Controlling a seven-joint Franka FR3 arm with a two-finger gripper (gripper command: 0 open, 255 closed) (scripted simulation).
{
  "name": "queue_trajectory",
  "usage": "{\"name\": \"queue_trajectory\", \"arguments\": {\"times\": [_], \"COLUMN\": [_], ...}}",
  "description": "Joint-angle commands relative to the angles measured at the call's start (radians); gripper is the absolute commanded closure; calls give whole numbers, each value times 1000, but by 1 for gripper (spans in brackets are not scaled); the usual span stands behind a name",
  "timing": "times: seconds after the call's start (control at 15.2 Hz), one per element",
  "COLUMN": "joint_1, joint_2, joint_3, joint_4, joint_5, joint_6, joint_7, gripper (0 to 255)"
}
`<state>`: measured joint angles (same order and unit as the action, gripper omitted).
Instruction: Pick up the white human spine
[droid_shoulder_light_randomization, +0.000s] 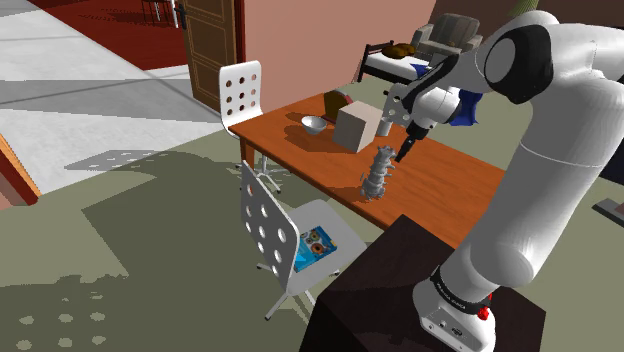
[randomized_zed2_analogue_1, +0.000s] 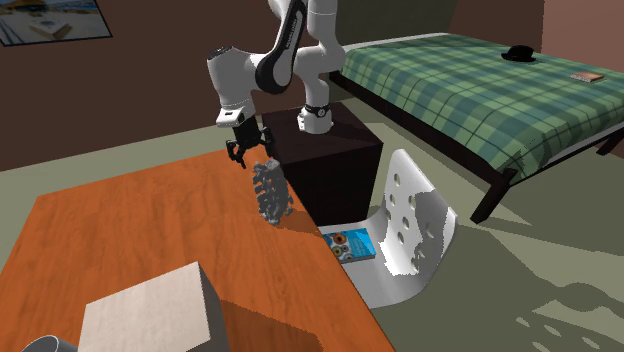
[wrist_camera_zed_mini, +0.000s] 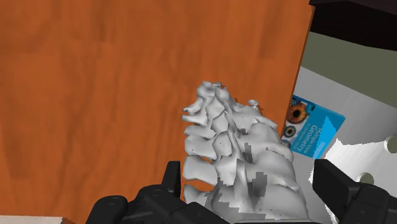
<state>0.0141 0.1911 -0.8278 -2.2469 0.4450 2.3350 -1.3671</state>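
Where the table (droid_shoulder_light_randomization: 440, 185) is seen from the shoulder, the grey-white spine (droid_shoulder_light_randomization: 376, 175) is stood upright near its edge, with the gripper (droid_shoulder_light_randomization: 403, 153) close by its top; in the second exterior view, the gripper (randomized_zed2_analogue_1: 245, 155) is hung just above the spine (randomized_zed2_analogue_1: 268, 190); in the wrist view, the fingers (wrist_camera_zed_mini: 334, 184) are spread, and the spine (wrist_camera_zed_mini: 242, 159) is flanked by them.

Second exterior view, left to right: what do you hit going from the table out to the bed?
pale box → spine standing on the table → blue book on the white chair → black hat on the bed
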Motion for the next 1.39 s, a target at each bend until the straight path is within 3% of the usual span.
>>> {"name": "queue_trajectory", "arguments": {"times": [0.0,0.33,0.4,0.99,1.32], "joint_1": [-10,-25,-24,-25,4], "joint_2": [27,60,59,60,-5], "joint_3": [13,32,32,32,-3], "joint_4": [-2,-5,-6,-5,3], "joint_5": [34,77,75,77,-6], "joint_6": [15,36,36,36,-4], "joint_7": [-25,-57,-56,-57,6], "gripper": [0,0,255,255,255]}}
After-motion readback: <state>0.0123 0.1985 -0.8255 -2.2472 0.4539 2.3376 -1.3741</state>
